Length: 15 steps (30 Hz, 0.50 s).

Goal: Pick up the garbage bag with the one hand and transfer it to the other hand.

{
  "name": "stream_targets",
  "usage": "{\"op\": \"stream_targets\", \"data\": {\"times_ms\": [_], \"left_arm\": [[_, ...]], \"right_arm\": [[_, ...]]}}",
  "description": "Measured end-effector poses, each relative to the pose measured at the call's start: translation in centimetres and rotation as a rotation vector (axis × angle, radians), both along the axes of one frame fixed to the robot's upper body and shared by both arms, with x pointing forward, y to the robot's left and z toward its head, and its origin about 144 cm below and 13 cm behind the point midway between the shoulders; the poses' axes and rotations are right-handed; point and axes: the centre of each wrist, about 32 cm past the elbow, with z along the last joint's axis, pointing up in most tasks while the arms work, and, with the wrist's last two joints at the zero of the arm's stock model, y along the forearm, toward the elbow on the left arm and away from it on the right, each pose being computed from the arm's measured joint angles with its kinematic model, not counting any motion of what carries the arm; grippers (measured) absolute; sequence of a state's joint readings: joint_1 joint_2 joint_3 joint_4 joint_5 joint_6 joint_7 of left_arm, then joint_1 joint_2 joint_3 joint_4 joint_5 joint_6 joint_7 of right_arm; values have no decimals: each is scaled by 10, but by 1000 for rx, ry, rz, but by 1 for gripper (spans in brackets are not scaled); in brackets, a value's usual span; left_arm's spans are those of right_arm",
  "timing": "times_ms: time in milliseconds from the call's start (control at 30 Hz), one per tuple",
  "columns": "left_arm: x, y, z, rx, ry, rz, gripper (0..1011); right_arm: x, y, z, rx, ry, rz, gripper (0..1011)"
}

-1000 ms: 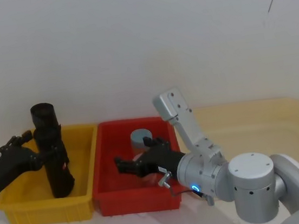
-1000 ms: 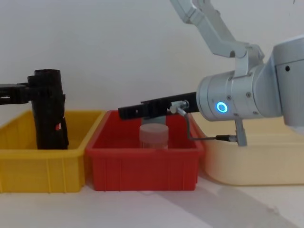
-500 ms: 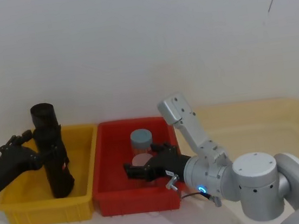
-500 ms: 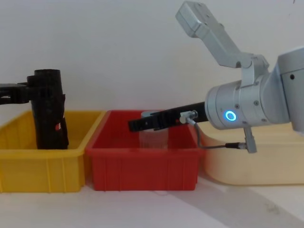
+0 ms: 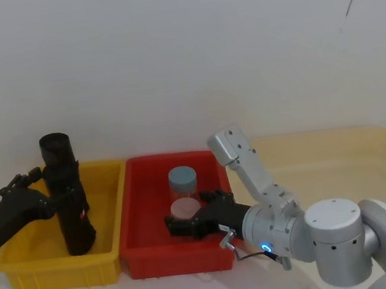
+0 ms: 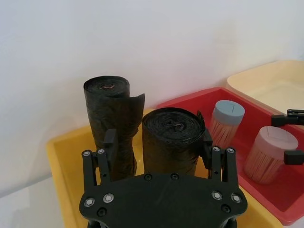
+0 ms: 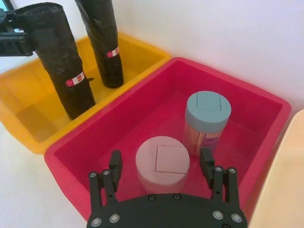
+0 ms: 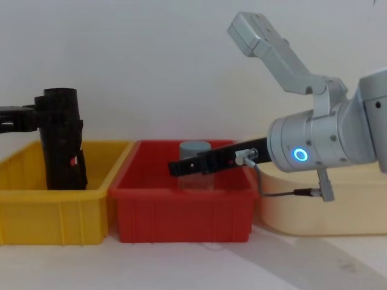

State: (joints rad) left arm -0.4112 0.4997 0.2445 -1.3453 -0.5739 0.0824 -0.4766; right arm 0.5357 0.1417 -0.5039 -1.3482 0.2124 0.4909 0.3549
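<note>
The garbage bag (image 5: 73, 226) is a tall black roll. It stands up straight in the yellow bin (image 5: 61, 275), with its bottom down on the bin floor. A second black roll (image 6: 107, 111) stands just behind it in the same bin. The left claw (image 6: 160, 142) reaches in from the side, high up on the roll, with one finger on each side of it. This claw is wide. One finger looks to touch the roll and there seems to be a small gap at the other, so the roll is probably not squeezed yet. The right claw (image 7: 161, 164) is well apart from the bag. It hangs over the red bin (image 5: 169, 262), close to the pink-lidded jar (image 5: 184, 207) and near the blue-lidded jar (image 5: 182, 179). Its fingers are spread wide with nothing in them. It points toward the robot's left, which is the way to the bag. So the left claw is much the nearer one, and the pick-up looks like its job. The roll's long way runs up and down, so the left claw should likely squeeze and lift straight up to clear the bin wall. Most of the roll is bare below the left claw, and that looks like a good place for the right claw to grab.
</note>
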Motion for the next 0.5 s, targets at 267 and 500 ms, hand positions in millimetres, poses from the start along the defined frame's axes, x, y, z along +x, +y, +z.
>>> {"op": "stream_targets", "data": {"times_ms": [267, 500], "left_arm": [[0, 0, 0, 0, 0, 0, 1001], [0, 0, 0, 0, 0, 0, 955]], "right_arm": [[1, 0, -3, 3, 6, 1, 1002], [1, 1, -5, 7, 5, 1, 997]]}}
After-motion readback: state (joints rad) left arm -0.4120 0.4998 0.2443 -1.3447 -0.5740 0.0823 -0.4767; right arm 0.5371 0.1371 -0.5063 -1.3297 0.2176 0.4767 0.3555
